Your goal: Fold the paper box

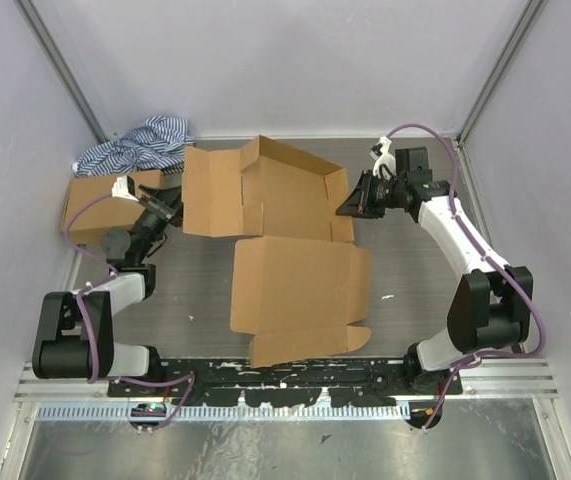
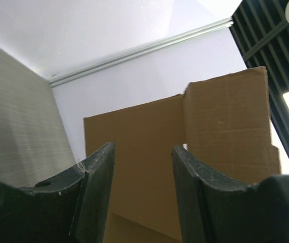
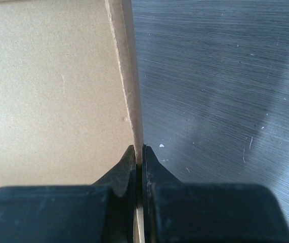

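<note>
The paper box [image 1: 300, 280] (a plain brown die-cut cardboard sheet) lies in the middle of the grey desk [image 1: 410, 265], near panel flat, far flaps raised. The right gripper [image 3: 139, 151] is clamped on its right flap's edge. The left gripper [image 2: 141, 152] faces the left flap, fingers apart. Beyond, a crumpled blue-striped cloth [image 1: 140, 145].

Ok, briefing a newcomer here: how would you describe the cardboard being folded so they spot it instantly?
At the centre of the grey table lies a wide brown die-cut cardboard sheet with flaps and creases. The right gripper pinches its right edge. Unlike the small brown cardboard box at far left, it is spread open.
</note>
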`<action>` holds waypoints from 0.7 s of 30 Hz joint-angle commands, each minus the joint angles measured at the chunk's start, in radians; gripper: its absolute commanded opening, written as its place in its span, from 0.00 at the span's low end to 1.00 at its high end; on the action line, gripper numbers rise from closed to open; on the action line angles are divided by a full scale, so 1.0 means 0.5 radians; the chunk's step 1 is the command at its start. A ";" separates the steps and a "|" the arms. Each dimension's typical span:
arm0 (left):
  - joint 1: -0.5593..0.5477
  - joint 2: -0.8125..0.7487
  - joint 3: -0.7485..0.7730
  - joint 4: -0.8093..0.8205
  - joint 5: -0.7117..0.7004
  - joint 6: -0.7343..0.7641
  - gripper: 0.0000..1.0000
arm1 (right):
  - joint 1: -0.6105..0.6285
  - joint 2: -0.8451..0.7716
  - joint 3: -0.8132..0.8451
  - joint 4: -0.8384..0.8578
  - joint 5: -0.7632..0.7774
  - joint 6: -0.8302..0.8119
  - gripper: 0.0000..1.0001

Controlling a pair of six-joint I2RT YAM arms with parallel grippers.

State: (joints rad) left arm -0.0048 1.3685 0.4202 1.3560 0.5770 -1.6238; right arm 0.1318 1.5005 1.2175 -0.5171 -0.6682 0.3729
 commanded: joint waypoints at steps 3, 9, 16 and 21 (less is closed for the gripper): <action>-0.065 -0.052 0.115 0.150 0.043 -0.064 0.55 | 0.048 0.045 0.122 -0.021 0.088 0.003 0.01; -0.127 -0.007 0.100 0.150 0.045 -0.041 0.56 | 0.079 0.089 0.135 -0.060 0.205 -0.009 0.01; -0.158 0.019 0.083 0.150 0.044 -0.019 0.55 | 0.114 0.135 0.146 -0.103 0.341 -0.019 0.01; -0.170 0.073 0.105 0.150 0.088 -0.002 0.55 | 0.163 0.155 0.176 -0.141 0.459 -0.027 0.01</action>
State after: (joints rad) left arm -0.0830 1.3750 0.4519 1.3716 0.5900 -1.6466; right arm 0.1905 1.5799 1.2400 -0.5800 -0.4816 0.3637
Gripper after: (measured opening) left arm 0.549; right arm 0.074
